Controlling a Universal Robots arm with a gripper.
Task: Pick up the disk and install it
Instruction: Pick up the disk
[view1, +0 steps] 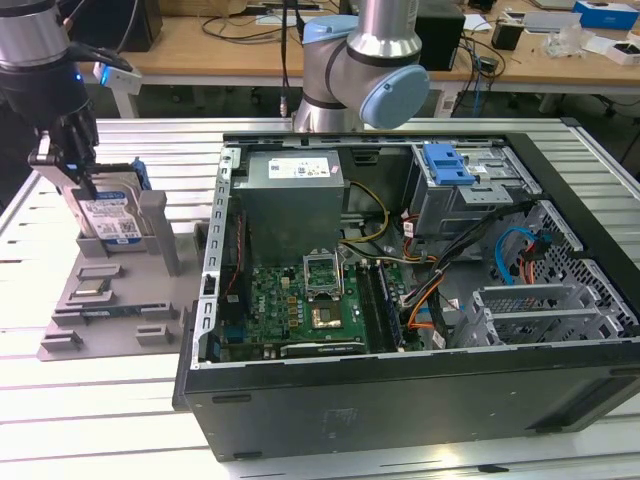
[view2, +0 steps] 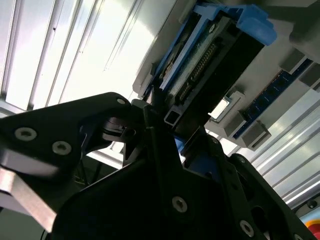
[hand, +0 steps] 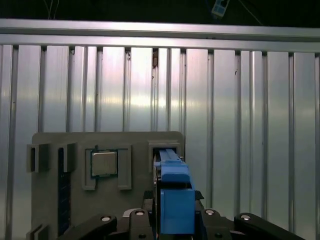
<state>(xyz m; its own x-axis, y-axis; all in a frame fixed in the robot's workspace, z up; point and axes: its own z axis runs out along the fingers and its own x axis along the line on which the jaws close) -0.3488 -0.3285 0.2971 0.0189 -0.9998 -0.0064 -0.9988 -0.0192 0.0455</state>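
— Where was the disk (view1: 110, 215)?

— In the exterior view, out at about nine o'clock from the open computer case (view1: 400, 400). It stood on edge, a flat silver-grey slab with a blue-and-white label, and its lower end was down at a slot of the grey moulded holder (view1: 110, 300). A blue plastic frame ran around its rim.

— And the gripper (view1: 88, 188)?

— It came down on the disk from twelve o'clock, black and angular, with its fingers clamped on the disk's upper edge (in the first wrist view the blue frame (hand: 175, 195) sat tight between them). The disk had not cleared the slot.

— What else lay on the holder?

— In the first wrist view a square chip (hand: 104, 163) with a dull metal lid sat in its own pocket beside the disk's slot. The holder rested on a table (view1: 60, 420) of ribbed, shiny aluminium.

— And inside the case?

— A boxy grey metal power supply (view1: 295, 190) sat at about eleven o'clock, with a green circuit board (view1: 290, 300) below it. A bright-blue plastic latch plate (view1: 447, 165) was at one o'clock. The disk was well apart from all three.
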